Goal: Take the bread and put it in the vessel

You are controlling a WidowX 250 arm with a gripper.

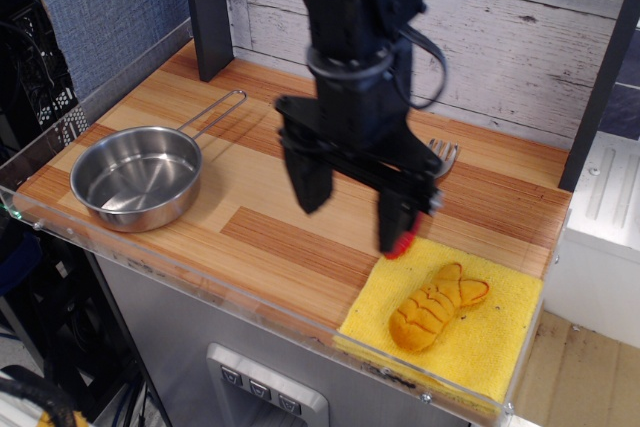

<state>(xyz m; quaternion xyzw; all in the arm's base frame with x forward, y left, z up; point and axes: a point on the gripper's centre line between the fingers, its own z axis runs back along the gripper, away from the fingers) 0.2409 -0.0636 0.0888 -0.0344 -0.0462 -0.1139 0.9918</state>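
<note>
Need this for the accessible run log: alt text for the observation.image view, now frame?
A black robot gripper, jaws open and empty, hangs over a wooden counter between a steel pan on the left and an orange toy bread lying on a yellow cloth at the front right. A red-handled fork is mostly hidden behind the gripper.

one bread (437, 306), one vessel (136, 177), one fork (440, 158), one yellow cloth (490, 342).

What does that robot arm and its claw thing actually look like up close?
The arm is all black and chunky, with black cables looping along its side. It ends in a gripper with a wide black crossbar and two long, flat, rectangular black fingers. No markings are readable.
</note>
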